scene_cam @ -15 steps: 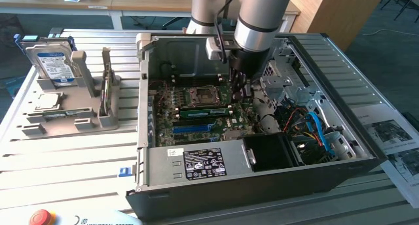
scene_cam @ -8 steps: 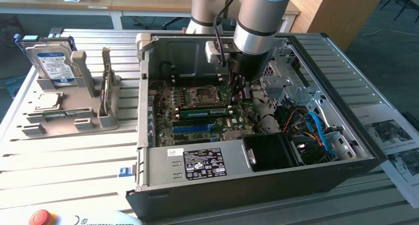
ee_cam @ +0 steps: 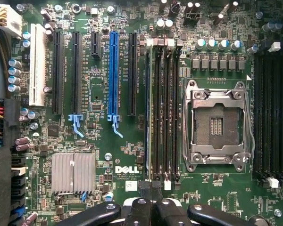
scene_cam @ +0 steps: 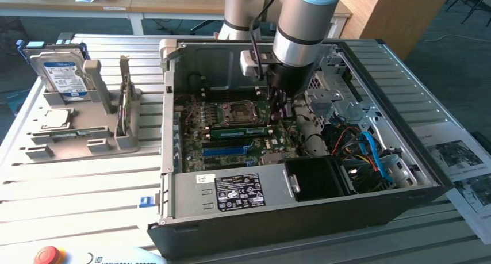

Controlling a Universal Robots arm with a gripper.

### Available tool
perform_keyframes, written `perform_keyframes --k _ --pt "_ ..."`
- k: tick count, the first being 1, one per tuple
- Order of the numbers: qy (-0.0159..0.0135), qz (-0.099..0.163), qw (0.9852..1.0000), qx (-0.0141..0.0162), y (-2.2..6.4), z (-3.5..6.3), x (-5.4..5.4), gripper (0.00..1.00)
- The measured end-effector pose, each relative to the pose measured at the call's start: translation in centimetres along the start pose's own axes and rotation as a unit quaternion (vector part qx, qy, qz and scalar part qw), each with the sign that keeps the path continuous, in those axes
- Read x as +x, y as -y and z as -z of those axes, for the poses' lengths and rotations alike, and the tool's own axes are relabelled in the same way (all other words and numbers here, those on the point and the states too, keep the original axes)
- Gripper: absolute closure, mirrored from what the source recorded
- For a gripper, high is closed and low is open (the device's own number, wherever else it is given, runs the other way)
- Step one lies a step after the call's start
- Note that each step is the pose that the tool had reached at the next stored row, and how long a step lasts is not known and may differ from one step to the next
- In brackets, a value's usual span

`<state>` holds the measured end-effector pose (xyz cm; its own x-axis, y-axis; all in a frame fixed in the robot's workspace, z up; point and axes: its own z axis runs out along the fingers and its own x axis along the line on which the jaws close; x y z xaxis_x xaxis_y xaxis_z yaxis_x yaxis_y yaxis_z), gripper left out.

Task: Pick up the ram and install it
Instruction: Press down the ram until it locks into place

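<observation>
The ram [scene_cam: 239, 132], a long green stick, stands on edge in a memory slot of the motherboard [scene_cam: 230, 117] inside the open computer case [scene_cam: 307, 218]. In the wrist view the ram [ee_cam: 149, 113] shows edge-on as a thin pale line in the slot nearest the blue slot [ee_cam: 114, 70]. My gripper [scene_cam: 280, 113] reaches down into the case by the ram's end on the exterior view's right. The black fingers [ee_cam: 142, 189] are shut together just past that end with nothing between them. Whether they touch the ram, I cannot tell.
An empty processor socket [ee_cam: 217, 125] lies beside the memory slots. The power supply [scene_cam: 230, 192] and loose cables [scene_cam: 368, 155] fill the case's near side. Outside, a grey holder [scene_cam: 77, 140] carries a hard drive [scene_cam: 61, 74] and a silver chip [scene_cam: 55, 119]. Papers [scene_cam: 460, 160] lie on the exterior view's right.
</observation>
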<state>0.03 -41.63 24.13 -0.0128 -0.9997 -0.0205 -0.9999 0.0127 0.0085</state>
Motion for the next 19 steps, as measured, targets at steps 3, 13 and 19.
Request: perform_keyframes --k 3,13,19 --pt "-0.0001 0.000 1.0000 0.0000 0.00 -0.02 0.01 0.90" --pt "0.0000 0.000 1.0000 0.0000 0.00 -0.44 0.01 0.90" --pt "-0.0001 0.000 1.0000 0.0000 0.00 -0.54 0.01 0.90"
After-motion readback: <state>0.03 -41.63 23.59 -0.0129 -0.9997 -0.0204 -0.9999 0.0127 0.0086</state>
